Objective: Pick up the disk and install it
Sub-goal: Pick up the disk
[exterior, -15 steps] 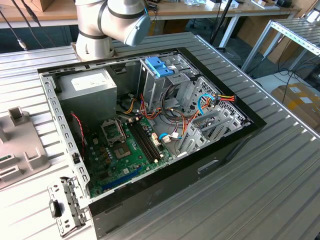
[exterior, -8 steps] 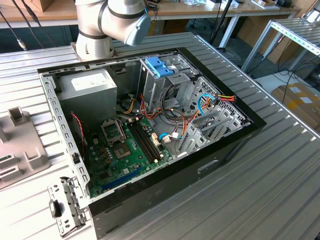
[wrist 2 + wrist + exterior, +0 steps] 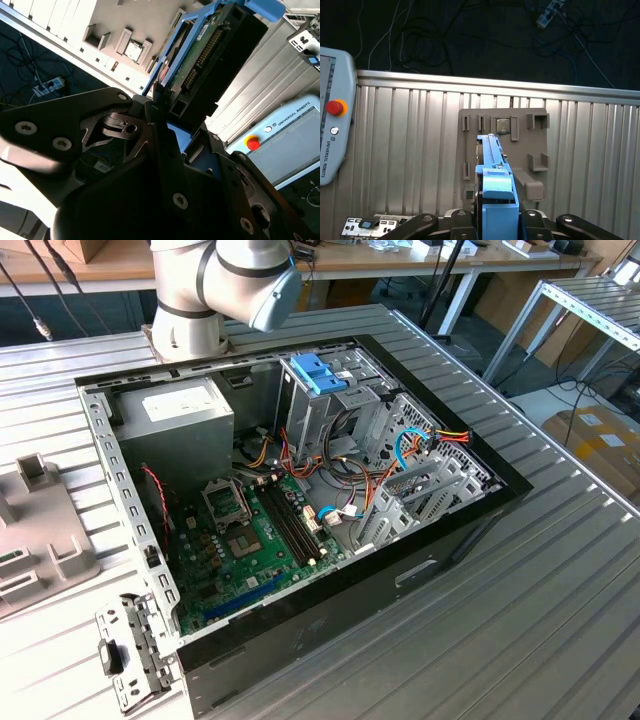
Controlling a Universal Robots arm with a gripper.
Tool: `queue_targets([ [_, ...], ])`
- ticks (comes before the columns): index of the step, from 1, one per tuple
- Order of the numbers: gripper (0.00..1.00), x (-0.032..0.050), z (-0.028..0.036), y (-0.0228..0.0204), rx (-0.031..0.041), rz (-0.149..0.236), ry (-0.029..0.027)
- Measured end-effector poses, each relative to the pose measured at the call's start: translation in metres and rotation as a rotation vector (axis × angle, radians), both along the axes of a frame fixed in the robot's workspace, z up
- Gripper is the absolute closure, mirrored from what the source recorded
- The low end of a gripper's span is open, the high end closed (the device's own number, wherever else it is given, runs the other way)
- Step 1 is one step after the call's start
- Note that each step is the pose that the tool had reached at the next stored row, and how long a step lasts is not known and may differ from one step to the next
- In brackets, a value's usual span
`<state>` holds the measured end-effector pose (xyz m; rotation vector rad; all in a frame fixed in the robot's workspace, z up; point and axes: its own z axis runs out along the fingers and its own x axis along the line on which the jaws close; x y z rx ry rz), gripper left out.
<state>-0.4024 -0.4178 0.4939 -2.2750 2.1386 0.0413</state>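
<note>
Camera set: one exterior, two wrist-mounted.
Exterior view: high, off the arm (image 3: pixel 215 280), tilted down across the table (image 3: pixel 560 620) at mid range; open case (image 3: pixel 430 565) centre frame, fixture (image 3: pixel 45 530) at left edge, plate (image 3: pixel 125 655) lower left. First wrist view: faces down past the gripper (image 3: pixel 497 222) and edge-on disk (image 3: pixel 492 160) to fixture, plate and pendant (image 3: pixel 332 125) below. Second wrist view: very close behind the gripper linkage, facing along the disk's connector side. Shared: fixture and plate, exterior with first wrist; disk, fixture, pendant in both wrist views.
</note>
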Motion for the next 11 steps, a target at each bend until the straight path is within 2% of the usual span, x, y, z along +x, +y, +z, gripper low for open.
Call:
queue_targets([
  [11, 0.63, 0.0117, -0.0005, -0.0057, 0.0, 0.0, 0.0],
])
